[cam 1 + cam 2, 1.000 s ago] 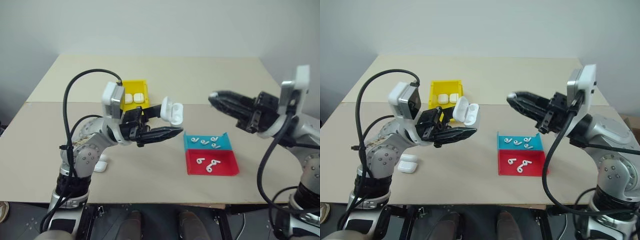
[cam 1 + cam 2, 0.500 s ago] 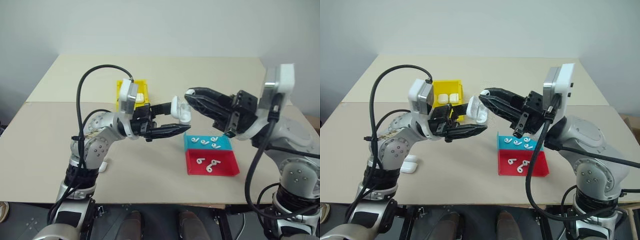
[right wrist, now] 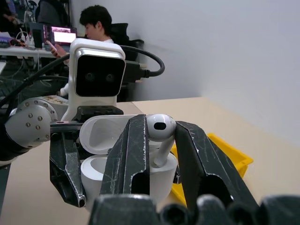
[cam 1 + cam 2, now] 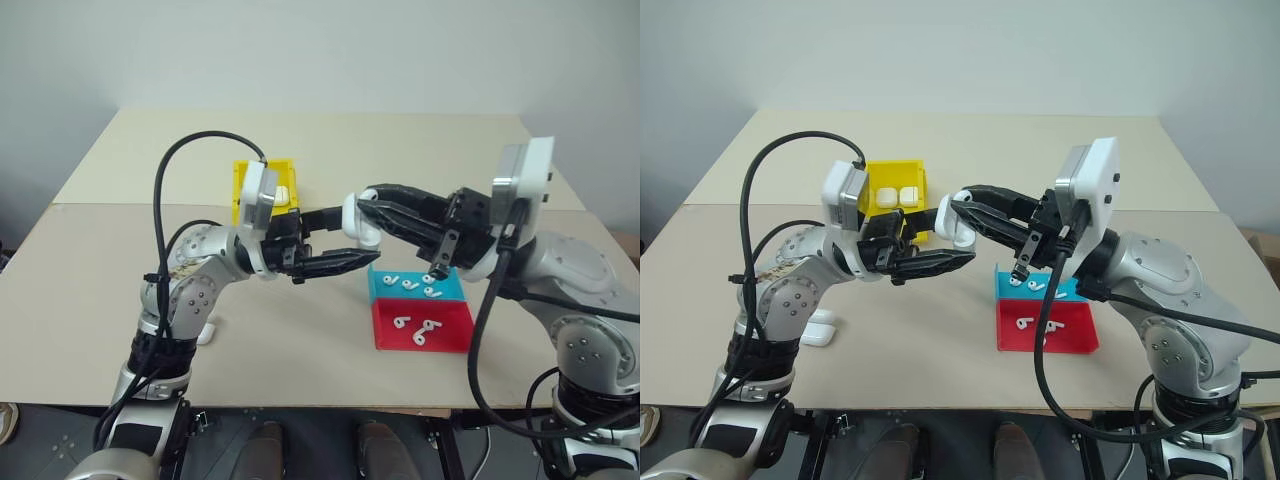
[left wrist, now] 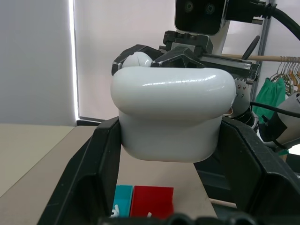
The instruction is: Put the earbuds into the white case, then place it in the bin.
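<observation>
Right gripper (image 3: 157,140) pinches one earbud (image 3: 161,129) by its head, held directly over the open white case (image 3: 126,159); left gripper (image 5: 171,154) is clamped on that case, raised above the table (image 4: 300,330); yellow bin (image 4: 890,180) lies behind; remaining earbuds (image 4: 415,285) rest in the blue tray (image 4: 415,290) and red tray (image 4: 425,328).

Right gripper (image 3: 161,140), pinching tiny glossy white plastic earbud (image 3: 161,129), swinging in from well apart toward small glossy white hinged case (image 4: 358,218), now arriving just above its open mouth. Left gripper (image 4: 335,240) carrying that case nudging slightly toward right gripper, away from bright yellow plastic bin (image 4: 262,176); lid turning to face incoming earbud.
</observation>
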`<control>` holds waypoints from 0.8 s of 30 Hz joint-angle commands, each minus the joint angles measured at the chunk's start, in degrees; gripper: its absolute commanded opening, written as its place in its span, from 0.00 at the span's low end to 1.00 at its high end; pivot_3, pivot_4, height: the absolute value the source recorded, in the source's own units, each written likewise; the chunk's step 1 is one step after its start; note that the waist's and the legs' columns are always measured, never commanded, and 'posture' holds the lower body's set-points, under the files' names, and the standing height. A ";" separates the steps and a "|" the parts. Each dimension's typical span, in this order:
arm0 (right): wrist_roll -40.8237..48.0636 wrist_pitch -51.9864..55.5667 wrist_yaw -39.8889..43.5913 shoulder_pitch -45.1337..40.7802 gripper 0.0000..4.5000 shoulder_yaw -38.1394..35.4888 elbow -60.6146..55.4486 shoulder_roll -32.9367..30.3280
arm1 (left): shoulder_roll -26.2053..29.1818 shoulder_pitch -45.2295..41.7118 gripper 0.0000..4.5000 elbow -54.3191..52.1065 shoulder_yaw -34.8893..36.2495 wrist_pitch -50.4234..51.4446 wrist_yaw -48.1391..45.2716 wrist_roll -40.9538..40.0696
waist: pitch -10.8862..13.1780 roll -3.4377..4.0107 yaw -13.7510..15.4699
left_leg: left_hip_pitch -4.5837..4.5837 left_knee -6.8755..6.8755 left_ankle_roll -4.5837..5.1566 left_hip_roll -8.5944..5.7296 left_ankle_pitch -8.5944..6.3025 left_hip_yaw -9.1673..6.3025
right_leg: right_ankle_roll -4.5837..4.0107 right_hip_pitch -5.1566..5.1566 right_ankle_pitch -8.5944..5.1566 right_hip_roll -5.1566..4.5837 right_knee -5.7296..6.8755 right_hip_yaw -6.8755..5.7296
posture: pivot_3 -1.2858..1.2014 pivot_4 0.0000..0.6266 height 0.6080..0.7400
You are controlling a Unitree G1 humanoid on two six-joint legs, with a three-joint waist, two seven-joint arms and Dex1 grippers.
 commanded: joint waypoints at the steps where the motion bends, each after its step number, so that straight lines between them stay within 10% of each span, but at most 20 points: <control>1: -1.49 -1.54 0.49 0.30 0.14 0.37 -0.50 -1.32 | -0.04 -0.36 0.62 -4.02 1.23 -1.41 -0.29 -1.16 | 0.00 0.00 0.01 | 0.00 0.00 0.00 0.00 0.00 0.00 | 0.00 0.00 0.00 0.00 0.00 0.00 | 0.52 0.24 1.00; 6: -0.84 -2.26 2.42 0.83 0.14 0.37 -0.31 -2.64 | -0.28 0.00 0.62 -4.36 1.32 -1.73 0.20 -0.84 | 0.00 0.00 0.06 | 0.00 0.00 0.00 0.00 0.00 0.00 | 0.00 0.01 0.00 0.00 -0.01 0.00 | 0.52 0.24 1.00; 17: 0.44 -4.23 5.76 0.81 0.96 -0.20 0.53 -3.72 | -0.65 0.06 0.62 -3.78 1.93 -2.56 0.58 0.41 | 0.00 0.00 0.01 | 0.00 0.00 0.00 0.01 0.00 -0.01 | 0.00 0.00 0.00 0.01 0.00 0.00 | 0.52 0.24 1.00; 24: 0.02 -4.34 5.33 -1.56 0.98 -3.86 4.44 -5.27 | 0.72 1.32 0.62 -4.40 2.68 -2.41 0.29 0.29 | 0.00 0.00 0.07 | 0.00 0.00 0.00 0.00 0.00 0.00 | 0.00 0.01 0.00 0.00 -0.01 0.00 | 0.52 0.24 1.00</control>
